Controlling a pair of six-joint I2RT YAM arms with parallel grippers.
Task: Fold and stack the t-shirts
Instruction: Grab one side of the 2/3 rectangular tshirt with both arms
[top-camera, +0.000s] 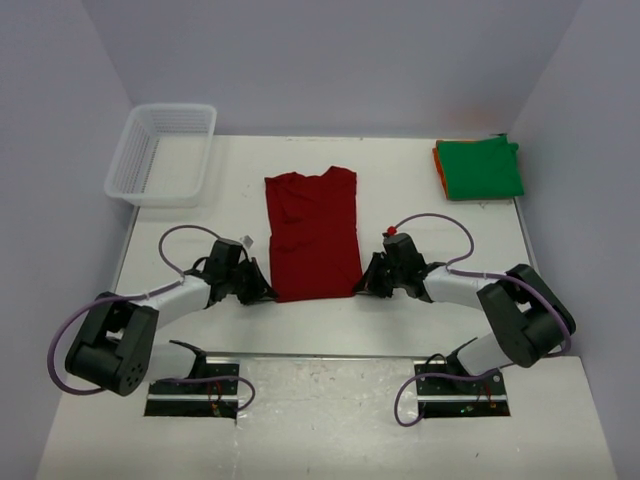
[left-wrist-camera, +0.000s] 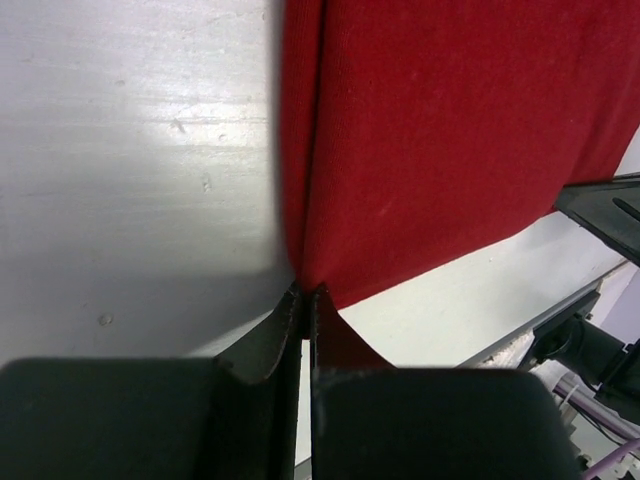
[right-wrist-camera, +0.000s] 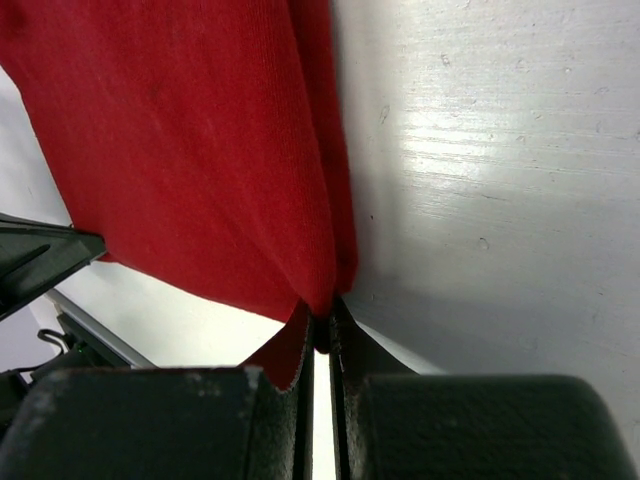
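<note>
Dark red t-shirt (top-camera: 312, 235) lies flat at table centre, both hem corners pinched.
Left gripper (left-wrist-camera: 304, 296) grips its 7 o'clock corner, right gripper (right-wrist-camera: 322, 310) its 5 o'clock corner. The bites are thin, so cloth may slip on lift, and uneven travel would skew the fold.

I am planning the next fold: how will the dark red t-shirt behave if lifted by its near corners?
Probably floppy: the dark red t-shirt lies flat with soft folded side edges, so its middle should sag. Likely light and thin: a corner fits inside the shut left gripper and another inside the right gripper.
</note>
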